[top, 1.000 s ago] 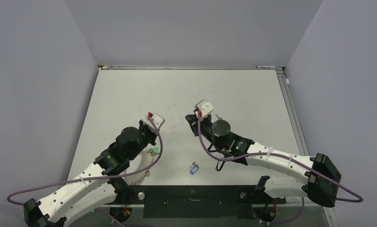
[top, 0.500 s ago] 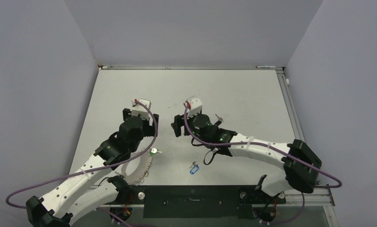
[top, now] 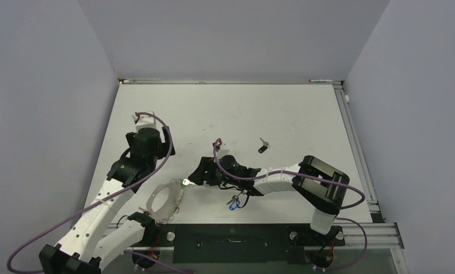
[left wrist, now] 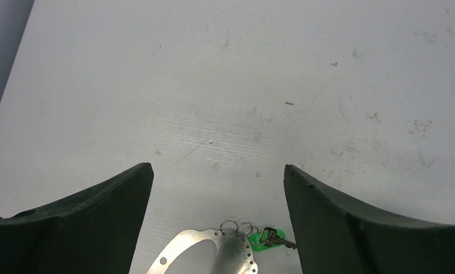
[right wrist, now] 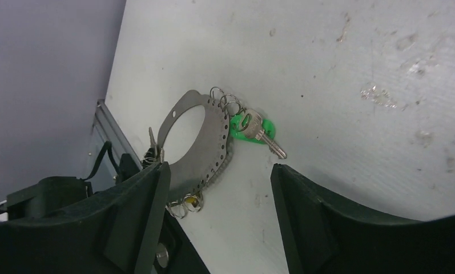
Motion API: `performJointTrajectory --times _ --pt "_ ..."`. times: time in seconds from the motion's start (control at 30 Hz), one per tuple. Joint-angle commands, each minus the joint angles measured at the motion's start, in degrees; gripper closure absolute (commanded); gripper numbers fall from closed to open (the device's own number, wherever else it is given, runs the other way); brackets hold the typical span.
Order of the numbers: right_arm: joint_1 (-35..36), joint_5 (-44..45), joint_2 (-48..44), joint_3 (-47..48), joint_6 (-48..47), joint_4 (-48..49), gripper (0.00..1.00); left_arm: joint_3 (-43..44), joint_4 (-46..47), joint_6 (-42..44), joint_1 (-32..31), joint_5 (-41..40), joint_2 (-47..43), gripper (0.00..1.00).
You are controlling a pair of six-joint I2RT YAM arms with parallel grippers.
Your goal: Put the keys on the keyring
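The keyring (top: 163, 201) is a flat grey metal ring with small holes, lying near the front left; it also shows as the keyring (left wrist: 236, 254) and the keyring (right wrist: 210, 134). A green-tagged key (top: 186, 182) hangs from small split rings at its rim, seen as the green key (left wrist: 268, 237) and the green key (right wrist: 252, 128). A yellow tag (right wrist: 193, 201) sits at the ring's other end. A blue key (top: 233, 204) and a black key (top: 263, 146) lie loose. My left gripper (top: 151, 149) (left wrist: 216, 168) hangs open above bare table beyond the ring. My right gripper (top: 197, 174) (right wrist: 219, 166) is open, low beside the green key, empty.
A black mounting plate (top: 230, 242) runs along the near edge by the arm bases. Grey walls close the left, back and right sides. A metal rail (top: 356, 148) borders the table's right edge. Purple cables trail from both wrists.
Both grippers went from shut to open. The left gripper drew back to the left, uncovering the ring. The right arm swung left and down towards the green key.
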Motion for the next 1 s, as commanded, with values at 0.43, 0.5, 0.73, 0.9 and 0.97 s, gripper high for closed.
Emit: performJointTrajectory --times 0.43,0.5,0.73,0.9,0.97 --pt "3.9 -7.7 17.1 5.2 23.2 12.6 0.47 0.8 1.7 0.6 0.4 -0.9 -7.7 0.20" --pt "4.9 -6.0 16.9 8.1 21.8 3.8 0.50 0.8 1.8 0.7 0.4 -1.0 -8.1 0.20" --pt "8.1 0.4 17.8 15.2 19.0 -12.7 0.57 0.5 1.8 1.0 0.4 -0.8 -9.7 0.20" --pt "8.8 1.7 18.2 16.4 18.9 -15.0 0.69 0.5 1.9 1.1 0.4 -0.4 -10.4 0.20" --pt "9.1 2.5 18.2 16.8 18.8 -16.2 0.75 0.4 1.9 1.2 0.4 -0.4 -10.6 0.20"
